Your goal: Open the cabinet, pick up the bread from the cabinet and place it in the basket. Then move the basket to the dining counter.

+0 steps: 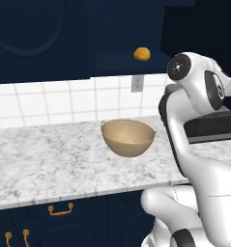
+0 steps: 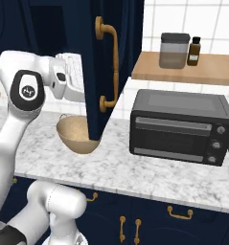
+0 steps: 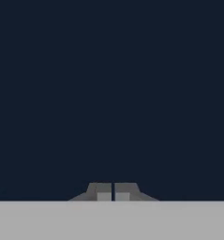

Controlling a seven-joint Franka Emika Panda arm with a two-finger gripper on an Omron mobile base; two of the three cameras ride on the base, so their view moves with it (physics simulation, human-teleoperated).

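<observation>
The navy wall cabinet [image 1: 35,38] stands open, its door [image 2: 131,43] swung out toward me with its long brass handle [image 2: 111,67] showing. The bread [image 1: 142,54], a small golden-orange bun, sits on the cabinet shelf. Below it the tan woven basket [image 1: 128,136] rests empty on the marble counter; in the right base view the basket [image 2: 73,134] is partly hidden by the door. My gripper [image 3: 113,192] is shut with nothing in it, close against a flat navy surface. My white hand [image 2: 70,76] sits behind the open door. The dining counter is out of view.
A black toaster oven [image 2: 179,127] stands on the counter right of the open door. Above it a wooden shelf [image 2: 183,70] carries a grey canister [image 2: 174,50] and a brown bottle [image 2: 194,51]. Low navy cabinets with brass pulls [image 1: 60,209] run under the counter.
</observation>
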